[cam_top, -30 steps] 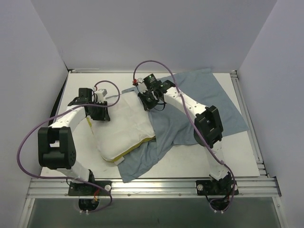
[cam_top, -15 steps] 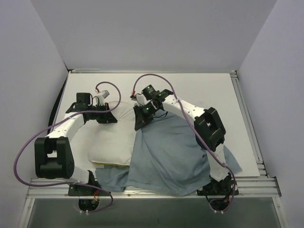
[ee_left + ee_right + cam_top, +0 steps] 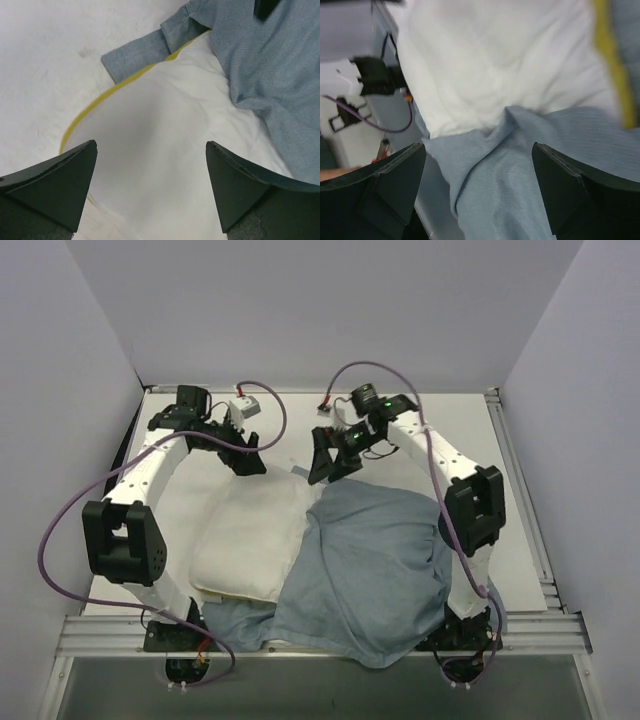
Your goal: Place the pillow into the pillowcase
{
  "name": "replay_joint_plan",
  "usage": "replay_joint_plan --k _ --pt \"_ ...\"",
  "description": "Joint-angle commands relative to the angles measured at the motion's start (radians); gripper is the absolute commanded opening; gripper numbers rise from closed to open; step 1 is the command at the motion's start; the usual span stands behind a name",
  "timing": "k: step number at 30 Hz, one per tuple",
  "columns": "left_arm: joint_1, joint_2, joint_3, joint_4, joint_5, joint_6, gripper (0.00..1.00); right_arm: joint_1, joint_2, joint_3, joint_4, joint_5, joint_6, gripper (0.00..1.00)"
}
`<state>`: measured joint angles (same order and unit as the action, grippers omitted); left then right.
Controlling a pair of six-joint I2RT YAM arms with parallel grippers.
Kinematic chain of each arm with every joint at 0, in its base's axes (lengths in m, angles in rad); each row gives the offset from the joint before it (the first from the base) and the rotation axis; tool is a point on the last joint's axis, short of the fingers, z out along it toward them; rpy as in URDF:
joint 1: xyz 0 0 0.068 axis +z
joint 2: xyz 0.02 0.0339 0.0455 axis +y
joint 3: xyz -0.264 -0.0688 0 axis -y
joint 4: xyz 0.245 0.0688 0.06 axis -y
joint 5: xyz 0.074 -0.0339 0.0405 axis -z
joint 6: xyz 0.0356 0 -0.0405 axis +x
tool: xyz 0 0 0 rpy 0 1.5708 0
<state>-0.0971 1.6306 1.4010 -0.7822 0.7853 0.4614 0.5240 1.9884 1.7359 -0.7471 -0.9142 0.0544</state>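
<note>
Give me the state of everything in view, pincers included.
pillow: lying flat, left part bare, right part covered.
pillowcase: rumpled, grey-blue face up, draped over the pillow's right part.
left pincer: open, empty, above the pillow.
right pincer: open, empty, above the pillowcase's edge.

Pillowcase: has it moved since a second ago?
Yes. The pillowcase has shifted from the far right toward the near rail, now draping over it.

pillowcase (image 3: 370, 570) draped over right part of pillow (image 3: 250, 540).
</note>
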Motion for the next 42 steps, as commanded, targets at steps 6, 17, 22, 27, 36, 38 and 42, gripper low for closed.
replay_joint_plan --k 6,17,22,27,36,38,42 --pt "-0.165 0.368 0.269 -0.124 -0.073 0.370 0.98 -0.255 0.082 0.241 -0.083 0.210 -0.047 0.88" --pt "-0.259 0.439 0.250 -0.361 -0.123 0.755 0.08 -0.170 0.270 0.211 -0.143 0.181 -0.171 0.79" --pt "-0.311 0.302 0.119 -0.261 -0.133 0.780 0.00 -0.144 0.337 0.220 -0.164 0.143 -0.169 0.72" --pt "-0.320 0.267 0.098 -0.210 -0.123 0.750 0.00 -0.113 0.403 0.263 -0.199 0.092 -0.176 0.25" --pt "-0.383 0.100 0.055 -0.105 -0.046 0.729 0.00 -0.111 0.334 0.435 -0.138 -0.067 -0.059 0.00" --pt "-0.404 0.060 0.032 -0.056 -0.037 0.701 0.00 -0.108 0.293 0.445 -0.088 -0.083 -0.006 0.00" --pt "-0.455 0.003 0.003 -0.008 -0.035 0.675 0.00 -0.096 0.241 0.461 0.069 -0.104 0.142 0.00"
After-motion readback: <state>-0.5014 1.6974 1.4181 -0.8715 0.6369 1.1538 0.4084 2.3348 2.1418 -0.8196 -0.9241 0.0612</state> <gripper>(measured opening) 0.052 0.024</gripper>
